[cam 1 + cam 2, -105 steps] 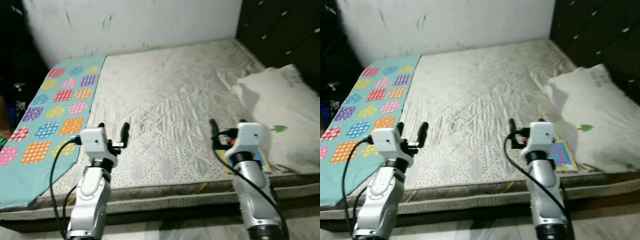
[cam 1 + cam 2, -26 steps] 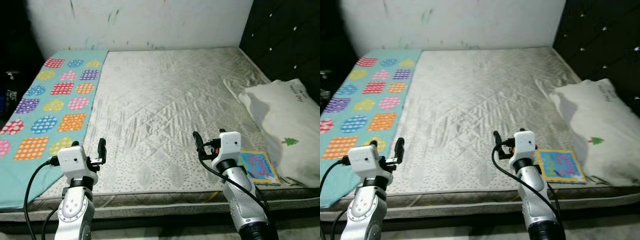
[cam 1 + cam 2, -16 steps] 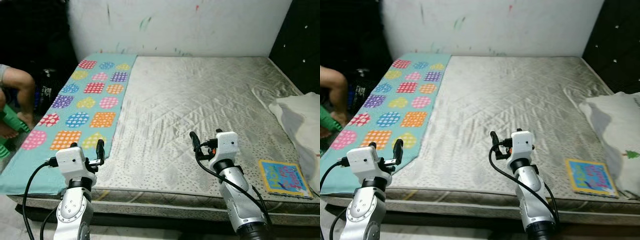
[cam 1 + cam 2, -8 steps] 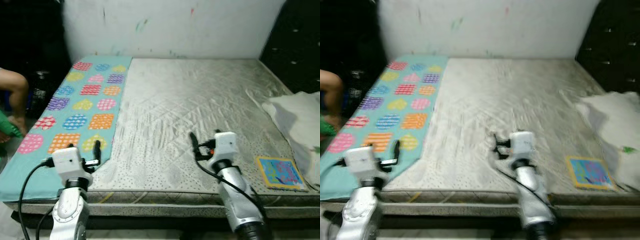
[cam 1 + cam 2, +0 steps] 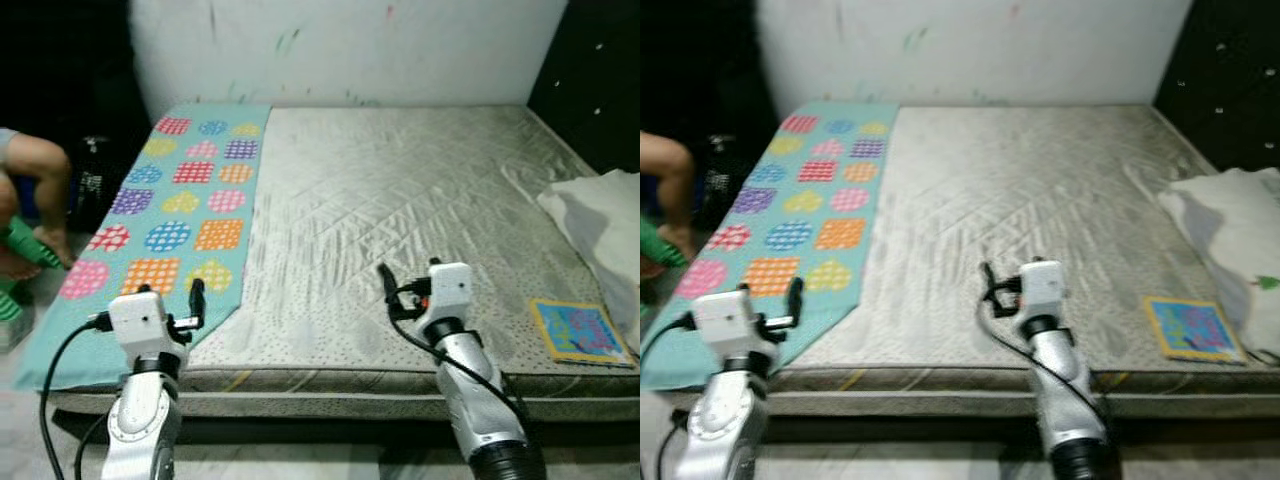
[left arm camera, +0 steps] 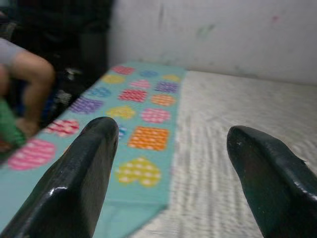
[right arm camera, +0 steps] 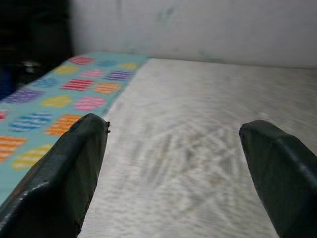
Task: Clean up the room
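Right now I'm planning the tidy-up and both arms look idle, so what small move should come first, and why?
Probably swing the right gripper toward the book. The book lies loose near the mattress front edge, off to the robot's right beside the pillow, apart from the open, empty fingers. The left gripper hangs over the blanket, farther away.

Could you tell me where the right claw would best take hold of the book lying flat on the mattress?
Probably the book's near edge, by the mattress front: it lies flat, so slide one finger under from the front. The right claw is open.
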Tool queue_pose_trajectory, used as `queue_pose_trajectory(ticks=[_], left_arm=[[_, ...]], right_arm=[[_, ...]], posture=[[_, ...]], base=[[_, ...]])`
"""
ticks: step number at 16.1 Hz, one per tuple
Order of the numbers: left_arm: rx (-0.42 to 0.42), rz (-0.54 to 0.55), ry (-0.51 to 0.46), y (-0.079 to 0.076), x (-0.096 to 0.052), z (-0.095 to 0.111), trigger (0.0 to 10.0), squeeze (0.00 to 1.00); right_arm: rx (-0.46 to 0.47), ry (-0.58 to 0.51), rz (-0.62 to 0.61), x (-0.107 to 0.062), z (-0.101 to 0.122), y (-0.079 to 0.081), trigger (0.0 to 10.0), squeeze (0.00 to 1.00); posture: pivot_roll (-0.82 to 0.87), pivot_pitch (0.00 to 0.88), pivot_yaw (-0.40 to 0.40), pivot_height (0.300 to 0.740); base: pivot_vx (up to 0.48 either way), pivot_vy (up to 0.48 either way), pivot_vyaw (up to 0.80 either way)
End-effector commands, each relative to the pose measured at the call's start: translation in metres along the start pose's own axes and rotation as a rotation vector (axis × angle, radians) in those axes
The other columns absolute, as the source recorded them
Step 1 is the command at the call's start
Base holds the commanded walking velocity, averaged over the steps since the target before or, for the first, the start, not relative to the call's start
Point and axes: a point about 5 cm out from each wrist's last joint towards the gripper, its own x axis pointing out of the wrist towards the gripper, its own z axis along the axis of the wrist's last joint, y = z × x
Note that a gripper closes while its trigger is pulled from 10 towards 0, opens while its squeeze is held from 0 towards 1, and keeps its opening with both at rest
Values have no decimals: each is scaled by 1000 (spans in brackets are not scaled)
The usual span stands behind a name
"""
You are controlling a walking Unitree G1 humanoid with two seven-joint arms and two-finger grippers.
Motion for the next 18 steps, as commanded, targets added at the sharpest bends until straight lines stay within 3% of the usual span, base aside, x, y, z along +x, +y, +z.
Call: queue_pose_trajectory(ticks=[1, 6, 18], left_arm=[[-20, -62, -6, -9, 0, 1, 10000, 0], [-25, -90, -13, -11, -2, 2, 10000, 0], [-36, -110, -10, -13, -1, 2, 10000, 0]], right_arm=[[-21, -5, -21, -1, 2, -8, 10000, 0], [-21, -6, -24, -1, 2, -8, 10000, 0], [-22, -2, -28, -1, 2, -9, 10000, 0]], posture=[[-42, 0, 71, 740], [-47, 0, 72, 740], [-51, 0, 75, 740]], base=[[0, 0, 0], [0, 0, 0], [308, 0, 0]])
